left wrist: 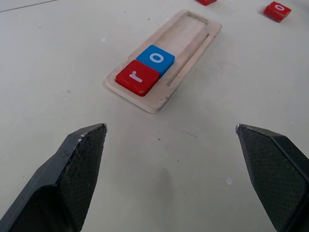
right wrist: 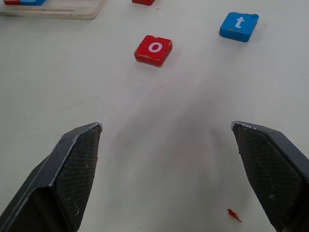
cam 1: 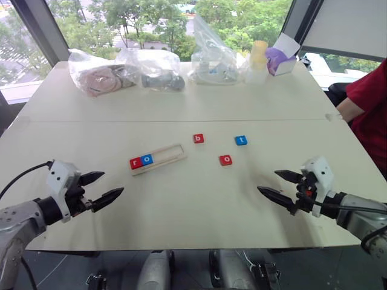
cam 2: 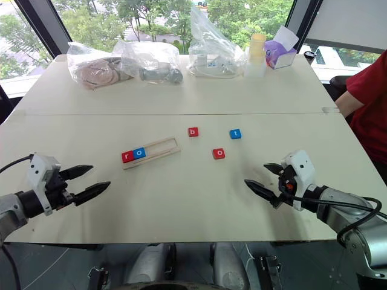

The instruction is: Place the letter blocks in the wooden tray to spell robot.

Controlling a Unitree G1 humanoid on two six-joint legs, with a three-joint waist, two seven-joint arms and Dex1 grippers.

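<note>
The tray (cam 1: 158, 159) lies a little left of mid-table, slanting up to the right, with a red r (cam 1: 135, 162) and a blue o (cam 1: 147, 159) side by side at its left end; the rest of its groove is bare pale wood. To its right, apart from one another on the table (cam 1: 181, 211), sit a red b (cam 1: 198, 138), a blue t (cam 1: 240, 140) and, nearer, a red o (cam 1: 225, 160), all flat squares with rounded corners. Wide bare tabletop separates tiles and tray from the near edge, where the left gripper (cam 1: 101, 188) and right gripper (cam 1: 277, 184) hover with fingers spread, grasping nothing. The smooth off-white top has a seam across it. Clear plastic bags (cam 1: 124, 71) line the far edge below the windows.
</note>
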